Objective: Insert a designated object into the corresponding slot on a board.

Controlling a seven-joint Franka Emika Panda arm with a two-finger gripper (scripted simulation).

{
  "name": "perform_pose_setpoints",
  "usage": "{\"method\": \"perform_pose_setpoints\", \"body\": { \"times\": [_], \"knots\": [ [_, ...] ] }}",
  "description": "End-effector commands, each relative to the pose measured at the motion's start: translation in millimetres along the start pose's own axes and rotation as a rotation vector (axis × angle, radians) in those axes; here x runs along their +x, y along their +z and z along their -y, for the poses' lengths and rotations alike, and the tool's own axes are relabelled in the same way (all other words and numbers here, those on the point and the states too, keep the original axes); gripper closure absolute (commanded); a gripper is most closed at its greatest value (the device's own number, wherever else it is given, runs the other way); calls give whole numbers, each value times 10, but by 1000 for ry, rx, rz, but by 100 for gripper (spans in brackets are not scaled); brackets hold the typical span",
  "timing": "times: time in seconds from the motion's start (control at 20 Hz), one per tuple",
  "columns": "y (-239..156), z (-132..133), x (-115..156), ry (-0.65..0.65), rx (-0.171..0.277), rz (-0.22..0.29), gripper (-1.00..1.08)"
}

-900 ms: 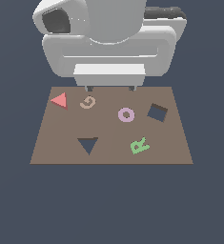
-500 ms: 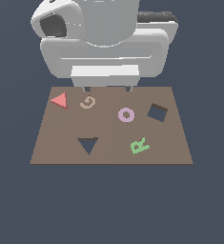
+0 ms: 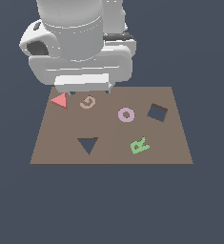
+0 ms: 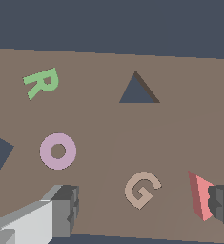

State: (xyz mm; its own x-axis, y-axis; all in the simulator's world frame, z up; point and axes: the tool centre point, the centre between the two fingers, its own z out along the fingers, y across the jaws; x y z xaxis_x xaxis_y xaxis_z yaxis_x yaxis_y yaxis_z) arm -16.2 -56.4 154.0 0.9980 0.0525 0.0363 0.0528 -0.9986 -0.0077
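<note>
Hand (image 4: 142, 209) spread wide, gripping nothing, tan G (image 4: 142, 189) between its fingers. Red triangle (image 4: 199, 195) flat on board (image 3: 108, 138), just beside one fingertip (image 4: 223, 205). Triangular slot (image 3: 88, 145) well apart.

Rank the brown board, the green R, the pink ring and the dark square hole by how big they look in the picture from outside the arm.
1. Brown board, by far the largest.
2. Dark square hole.
3. Green R and pink ring look about alike, with the hole only slightly bigger, so I would not rank those two.
</note>
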Motion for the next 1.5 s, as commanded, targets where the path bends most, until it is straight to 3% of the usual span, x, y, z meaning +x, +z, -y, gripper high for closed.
{"method": "perform_pose_setpoints", "body": {
  "times": [0.0,0.4,0.75,1.05,1.45],
  "knots": [
    [145,-186,-109,-18,-1,6,-92],
    [628,-823,-427,-83,-3,23,-92],
    [901,-1198,-575,-120,-4,33,-92],
    [1003,-1346,-615,-133,-5,37,-92],
    [1087,-1352,-619,-132,-5,37,-92]
  ]
}}
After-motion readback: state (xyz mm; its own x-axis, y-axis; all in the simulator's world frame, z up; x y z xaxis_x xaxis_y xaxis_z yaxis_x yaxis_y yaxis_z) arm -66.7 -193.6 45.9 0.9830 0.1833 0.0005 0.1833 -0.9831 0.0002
